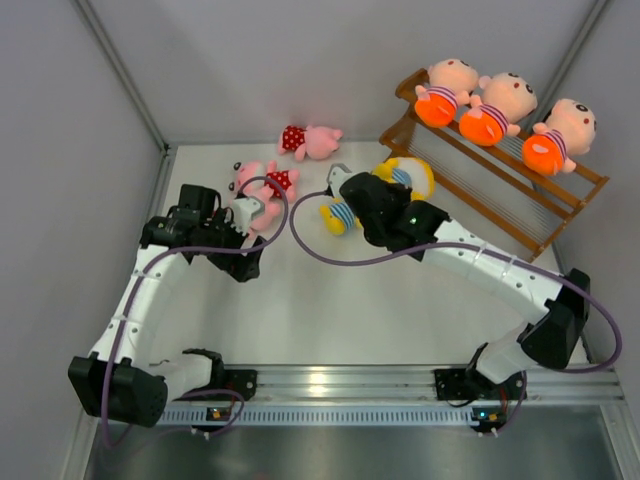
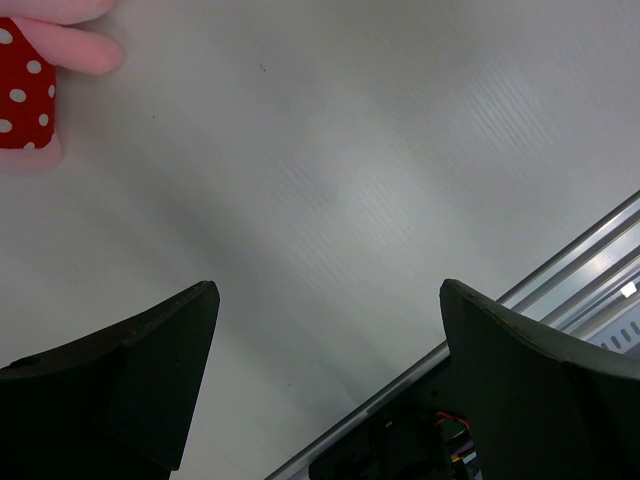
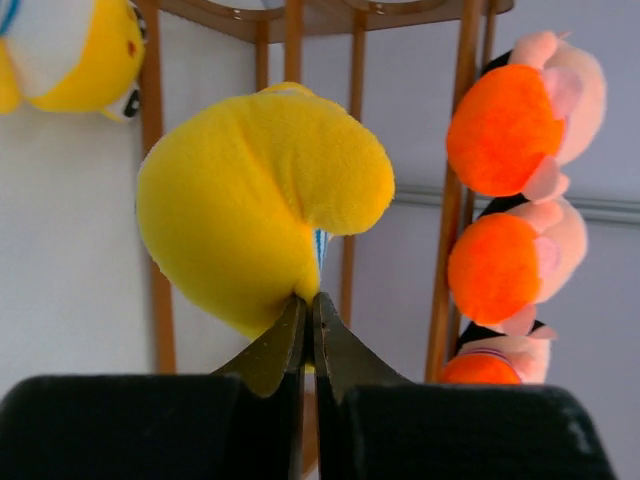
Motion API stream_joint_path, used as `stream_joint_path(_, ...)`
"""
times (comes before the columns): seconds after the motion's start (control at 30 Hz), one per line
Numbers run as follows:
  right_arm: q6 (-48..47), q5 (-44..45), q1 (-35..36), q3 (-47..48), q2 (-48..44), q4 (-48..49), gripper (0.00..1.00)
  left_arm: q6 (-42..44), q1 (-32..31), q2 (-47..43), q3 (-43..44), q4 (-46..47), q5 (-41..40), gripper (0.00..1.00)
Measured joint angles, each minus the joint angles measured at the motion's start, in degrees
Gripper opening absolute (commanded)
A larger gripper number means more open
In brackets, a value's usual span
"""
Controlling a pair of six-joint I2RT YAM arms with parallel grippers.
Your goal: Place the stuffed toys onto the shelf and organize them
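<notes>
Right hand [image 3: 308, 300], yellow doll [image 3: 260, 200], near shelf [image 3: 462, 200]

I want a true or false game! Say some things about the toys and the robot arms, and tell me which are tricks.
1. Three peach-headed dolls sit on the shelf. True.
2. The right gripper is pinching a pink doll. False: it is shut on a yellow doll.
3. The left gripper is open with nothing in it. True.
4. The pink dolls are on the shelf. False: they lie on the table.
</notes>
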Motion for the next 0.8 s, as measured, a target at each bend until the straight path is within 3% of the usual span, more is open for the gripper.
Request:
stream_joint_path(0.2, -15.2, 5.6, -2.2, 0.8, 1.2, 7.5, 0.0, 0.0, 0.0, 0.0, 0.0, 0.0, 0.0, 0.98)
stream_joint_path(0.5, -32.7, 5.5, -11.0, -4.0, 2.6, 23.8, 0.0, 0.2, 0.1, 0.7, 0.0, 0.0, 0.1, 0.98)
stream_joint_path(0.8, -41.1, 2.4, -16.1, -10.7, 7.5, 35.3, 0.0, 0.3, 0.1, 1.5, 0.0, 0.0, 0.5, 0.98)
